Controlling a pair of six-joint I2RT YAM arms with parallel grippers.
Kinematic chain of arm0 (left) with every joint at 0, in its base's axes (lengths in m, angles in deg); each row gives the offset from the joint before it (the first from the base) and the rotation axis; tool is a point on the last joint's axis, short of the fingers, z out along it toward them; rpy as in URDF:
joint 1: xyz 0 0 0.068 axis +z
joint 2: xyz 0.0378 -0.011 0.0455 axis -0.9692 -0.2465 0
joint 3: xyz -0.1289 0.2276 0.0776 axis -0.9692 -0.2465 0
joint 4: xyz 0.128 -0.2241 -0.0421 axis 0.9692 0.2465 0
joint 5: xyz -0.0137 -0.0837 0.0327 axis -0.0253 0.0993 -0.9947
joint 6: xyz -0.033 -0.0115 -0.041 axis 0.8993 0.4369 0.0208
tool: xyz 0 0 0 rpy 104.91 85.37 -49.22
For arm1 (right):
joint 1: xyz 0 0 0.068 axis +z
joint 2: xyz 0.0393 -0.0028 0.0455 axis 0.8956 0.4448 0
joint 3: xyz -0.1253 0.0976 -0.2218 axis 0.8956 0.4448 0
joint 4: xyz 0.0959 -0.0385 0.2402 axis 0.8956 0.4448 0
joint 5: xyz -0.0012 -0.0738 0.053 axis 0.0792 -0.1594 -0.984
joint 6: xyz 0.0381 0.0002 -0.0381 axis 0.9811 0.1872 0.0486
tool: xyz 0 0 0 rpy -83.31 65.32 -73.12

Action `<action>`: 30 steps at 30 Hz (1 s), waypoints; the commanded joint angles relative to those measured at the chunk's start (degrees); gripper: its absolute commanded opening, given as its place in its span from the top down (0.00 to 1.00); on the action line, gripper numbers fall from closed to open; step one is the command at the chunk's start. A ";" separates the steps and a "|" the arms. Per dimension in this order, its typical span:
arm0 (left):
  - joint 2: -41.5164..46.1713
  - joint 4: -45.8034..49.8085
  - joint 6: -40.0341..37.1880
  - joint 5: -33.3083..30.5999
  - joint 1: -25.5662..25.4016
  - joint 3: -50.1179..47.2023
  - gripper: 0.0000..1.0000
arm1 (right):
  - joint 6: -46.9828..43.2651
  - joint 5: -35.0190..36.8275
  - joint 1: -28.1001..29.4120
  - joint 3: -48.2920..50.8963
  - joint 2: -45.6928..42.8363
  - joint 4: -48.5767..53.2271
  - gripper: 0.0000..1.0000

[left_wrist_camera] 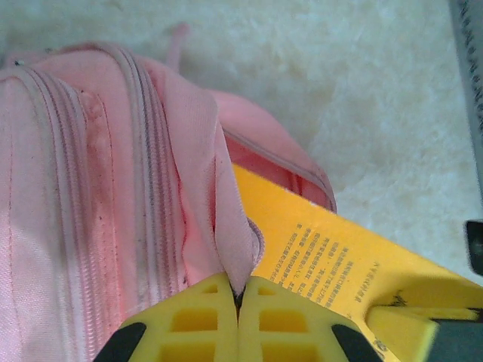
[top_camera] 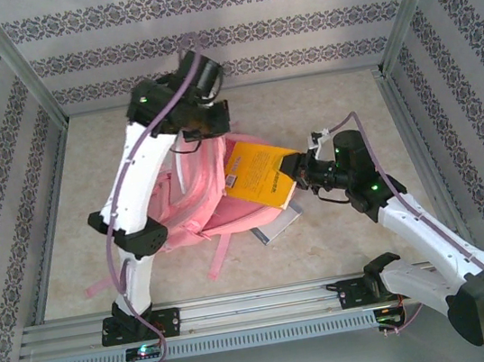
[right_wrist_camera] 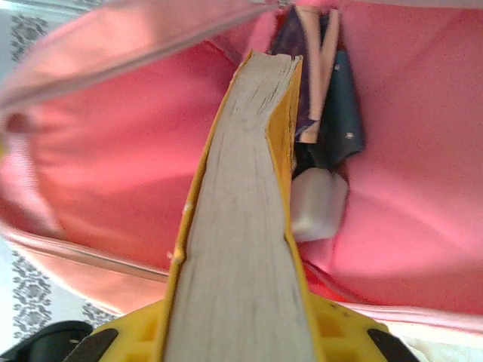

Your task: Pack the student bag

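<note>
Left gripper (left_wrist_camera: 238, 296) pinched shut on opening hem of large pink fabric backpack (left_wrist_camera: 90, 196) | right gripper (right_wrist_camera: 240, 335) clamped thick yellow-covered book (right_wrist_camera: 245, 173), far end ahead inside backpack mouth.

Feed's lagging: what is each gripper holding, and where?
Left gripper pinches the student bag by its opening's fabric edge; right gripper clamps the yellow book at its outer end.

Matt pink cloth student bag (left_wrist_camera: 75, 188), smooth yellow paper book (left_wrist_camera: 339, 256)
</note>
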 commanded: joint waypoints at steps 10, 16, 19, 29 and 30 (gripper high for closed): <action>9.22 7.12 -12.70 3.23 1.13 1.57 1.00 | -6.28 -10.26 3.98 -7.50 6.06 -0.16 1.00; 9.60 6.99 -15.24 4.45 1.29 1.53 1.00 | -1.66 -8.74 6.54 -10.89 10.37 -3.81 1.00; 9.56 6.77 -15.82 3.93 1.56 1.49 1.00 | -1.46 -8.93 7.54 -13.45 12.57 -2.53 1.00; 9.56 6.85 -15.74 2.85 2.47 1.41 1.00 | -5.24 -9.66 2.97 -19.34 9.28 9.43 1.00; 9.48 6.83 -15.68 2.79 2.64 1.34 1.00 | -4.57 -10.08 2.71 -19.76 9.06 9.47 1.00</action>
